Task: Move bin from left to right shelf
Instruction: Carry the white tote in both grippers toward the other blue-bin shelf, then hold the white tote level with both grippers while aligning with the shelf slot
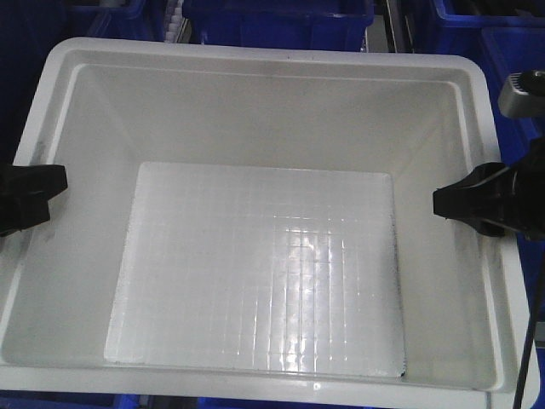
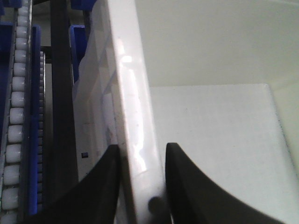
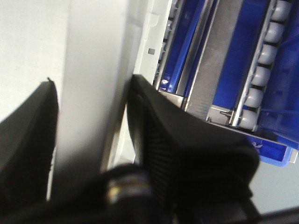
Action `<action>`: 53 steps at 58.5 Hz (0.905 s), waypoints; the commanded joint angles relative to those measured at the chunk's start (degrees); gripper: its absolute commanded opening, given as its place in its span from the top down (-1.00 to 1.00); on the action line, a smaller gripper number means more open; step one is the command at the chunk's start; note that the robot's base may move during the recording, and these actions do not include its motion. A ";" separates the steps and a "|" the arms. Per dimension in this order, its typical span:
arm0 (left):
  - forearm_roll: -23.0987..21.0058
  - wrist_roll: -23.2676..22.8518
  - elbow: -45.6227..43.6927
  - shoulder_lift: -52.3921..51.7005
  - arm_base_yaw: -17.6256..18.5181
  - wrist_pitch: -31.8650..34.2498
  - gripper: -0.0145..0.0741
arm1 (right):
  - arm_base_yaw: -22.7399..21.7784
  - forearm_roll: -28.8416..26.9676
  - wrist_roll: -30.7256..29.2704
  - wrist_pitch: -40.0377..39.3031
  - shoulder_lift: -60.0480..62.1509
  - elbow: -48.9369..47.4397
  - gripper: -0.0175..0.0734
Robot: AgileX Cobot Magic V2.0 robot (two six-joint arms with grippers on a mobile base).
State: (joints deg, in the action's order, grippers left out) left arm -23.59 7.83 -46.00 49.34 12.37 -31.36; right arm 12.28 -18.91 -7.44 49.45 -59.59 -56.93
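Observation:
The white bin (image 1: 264, 264) fills the front view, empty, its grid-textured floor and thick rim showing. My left gripper (image 1: 53, 189) is shut on the bin's left rim, and in the left wrist view the left gripper (image 2: 142, 147) has one black finger outside and one inside the rim (image 2: 128, 84). At the opposite side, my right gripper (image 1: 444, 203) is shut on the right rim. The right wrist view shows the right gripper (image 3: 91, 81) straddling that rim (image 3: 93, 46) the same way. The bin's outer sides show in the wrist views.
Dark blue totes (image 1: 272, 21) stand close behind the bin, with another at the right (image 1: 511, 51). White roller tracks run beside the bin on the left (image 2: 16, 116) and on the right (image 3: 261, 60). More blue shows under the bin's near edge (image 1: 51, 400).

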 commanded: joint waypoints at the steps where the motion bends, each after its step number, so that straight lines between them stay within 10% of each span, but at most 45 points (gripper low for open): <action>1: -3.74 0.89 -2.66 -0.72 0.79 6.08 0.69 | 0.27 -5.45 -2.20 -6.09 1.45 -2.46 0.62; 53: -3.74 0.89 -2.66 -0.72 0.79 6.08 0.69 | 0.27 -5.45 -2.20 -6.09 1.45 -2.46 0.62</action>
State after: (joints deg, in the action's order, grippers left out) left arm -23.59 7.83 -46.00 49.34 12.37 -31.36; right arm 12.28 -18.91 -7.44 49.45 -59.59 -56.93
